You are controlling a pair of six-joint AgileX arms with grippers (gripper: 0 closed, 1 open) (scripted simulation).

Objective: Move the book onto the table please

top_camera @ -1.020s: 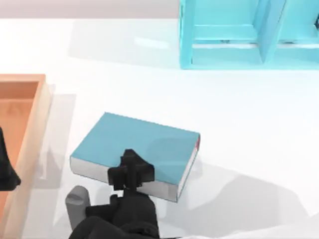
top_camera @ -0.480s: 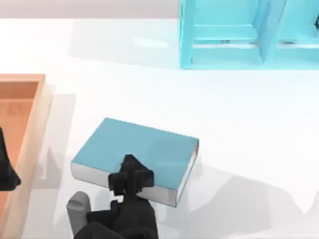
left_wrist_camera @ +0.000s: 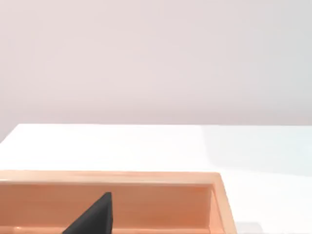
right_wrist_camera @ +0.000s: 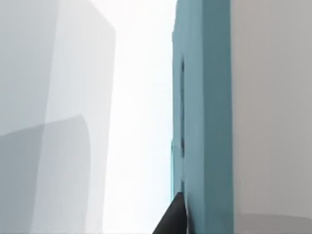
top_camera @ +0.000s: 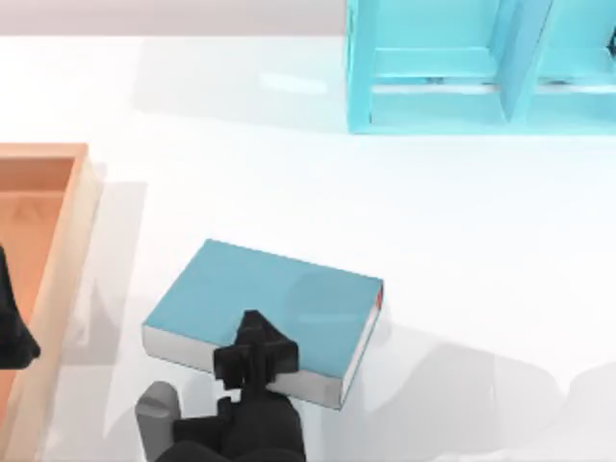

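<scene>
- The book (top_camera: pixel 274 303) is held flat, teal cover up, above the white table (top_camera: pixel 462 221), toward the near edge and left of the middle, with its white page edges facing the near side and a small red mark at its right-hand corner.
- The right gripper (top_camera: pixel 252 354) is placed at the book's near long edge, its black fingers closed over that edge, one finger lying on the cover.
- In the right wrist view, the teal cover (right_wrist_camera: pixel 204 112) is seen edge-on, with a dark fingertip (right_wrist_camera: pixel 173 219) against it.
- The left gripper (top_camera: pixel 12 327) is parked over the wooden tray (top_camera: pixel 67 241) at the table's left side; whether its fingers are spread cannot be told.
- A light-blue shelf (top_camera: pixel 452 67) stands at the far side, well apart from the book.
</scene>
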